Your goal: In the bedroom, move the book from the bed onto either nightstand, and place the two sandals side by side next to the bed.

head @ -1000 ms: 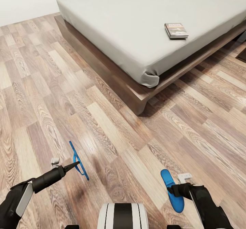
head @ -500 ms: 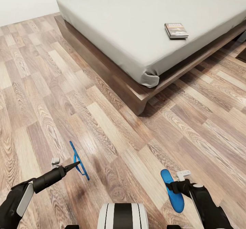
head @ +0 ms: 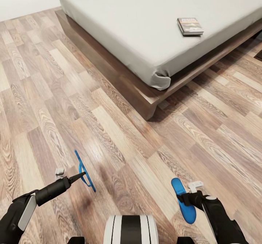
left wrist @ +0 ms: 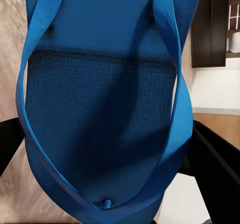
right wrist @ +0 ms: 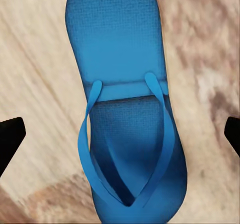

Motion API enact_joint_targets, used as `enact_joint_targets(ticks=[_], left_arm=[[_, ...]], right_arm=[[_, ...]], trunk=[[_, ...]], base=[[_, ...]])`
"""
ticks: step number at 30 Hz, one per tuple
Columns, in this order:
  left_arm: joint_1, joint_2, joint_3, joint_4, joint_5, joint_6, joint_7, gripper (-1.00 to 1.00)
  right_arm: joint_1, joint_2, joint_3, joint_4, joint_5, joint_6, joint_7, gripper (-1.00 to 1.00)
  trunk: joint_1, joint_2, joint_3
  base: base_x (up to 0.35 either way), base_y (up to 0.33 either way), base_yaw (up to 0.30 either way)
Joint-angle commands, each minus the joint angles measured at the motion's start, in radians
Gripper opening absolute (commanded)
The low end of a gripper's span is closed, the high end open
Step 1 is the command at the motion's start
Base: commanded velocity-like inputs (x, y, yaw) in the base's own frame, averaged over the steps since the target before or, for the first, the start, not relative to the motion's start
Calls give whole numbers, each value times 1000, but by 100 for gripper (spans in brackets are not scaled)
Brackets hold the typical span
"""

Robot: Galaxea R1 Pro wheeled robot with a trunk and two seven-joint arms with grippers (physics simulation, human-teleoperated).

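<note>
Left gripper (head: 80, 175) is clamped on one blue sandal (head: 83, 170), carried edge-on above the plank floor (head: 54, 102); right gripper (head: 185, 199) is open over the other sandal (head: 183, 200) on the floor, sole flat, fingers (right wrist: 11, 136) wide at its sides. The book (head: 190, 26) lies on the bed (head: 145, 22), well ahead.

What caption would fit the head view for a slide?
The left gripper carries a blue sandal above the wood floor, where the other sandal lies under the open right gripper; the book lies on the bed.
</note>
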Motion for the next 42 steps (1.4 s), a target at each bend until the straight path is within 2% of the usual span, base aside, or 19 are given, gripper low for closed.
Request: enact_joint_targets(ticks=[1,30,42], left_arm=[[0,0,0,0,4,9,-2,-100],[0,0,0,0,4,9,-2,-100],[0,0,0,0,4,9,-2,-100]], right_arm=[[0,0,-3,-2,10,2,9,100],[0,0,-14,-6,10,3,9,100],[0,0,-14,-8,10,3,9,100]], trunk=[[0,0,-5],[13,-7,-117],[14,-7,-121]], base=[[0,0,0],[0,0,0],[0,0,0]])
